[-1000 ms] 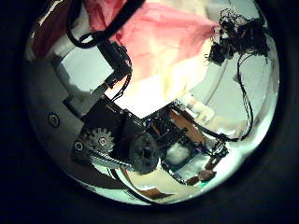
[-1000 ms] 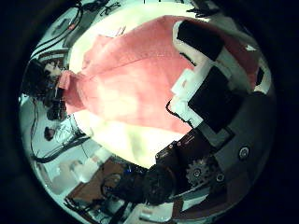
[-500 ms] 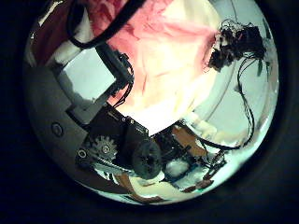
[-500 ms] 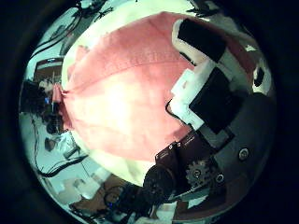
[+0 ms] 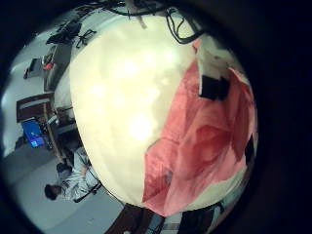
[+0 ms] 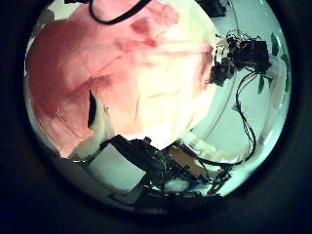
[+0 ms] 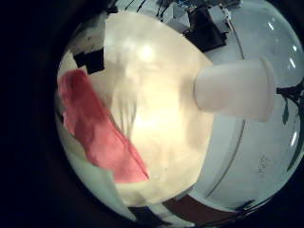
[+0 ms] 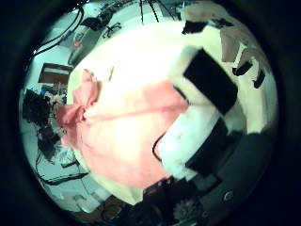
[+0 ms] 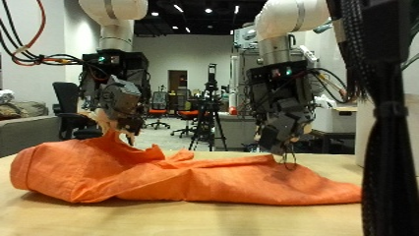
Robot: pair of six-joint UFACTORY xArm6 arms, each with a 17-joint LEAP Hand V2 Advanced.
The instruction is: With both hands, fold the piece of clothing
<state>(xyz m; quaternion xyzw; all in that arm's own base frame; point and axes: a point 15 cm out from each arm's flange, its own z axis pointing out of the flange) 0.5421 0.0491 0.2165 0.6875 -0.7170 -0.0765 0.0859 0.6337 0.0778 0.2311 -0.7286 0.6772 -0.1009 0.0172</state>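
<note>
Your piece of clothing is an orange-red garment lying in a long, low heap across the pale wooden table. It is crumpled rather than flat: soft ridges and creases run along its length, and the end under the left hand is bunched higher and rounder, while the other end thins out to a flat strip on the tabletop. Its near edge lies back from the table's front edge, leaving bare wood before it.

In the left thumb side palm view the cloth fills much of the picture, so it sits close to that palm, puckered with folds. In the right thumb side palm view you see it spread over the table with a gathered, knotted-looking corner at one end.

Your left hand hangs above the raised end, fingers curled downward with a peak of cloth lifted up to them; it appears to pinch the fabric. Your right hand hangs over the thinner part, fingers pointing down to the cloth; you cannot tell whether they have hold of it.
</note>
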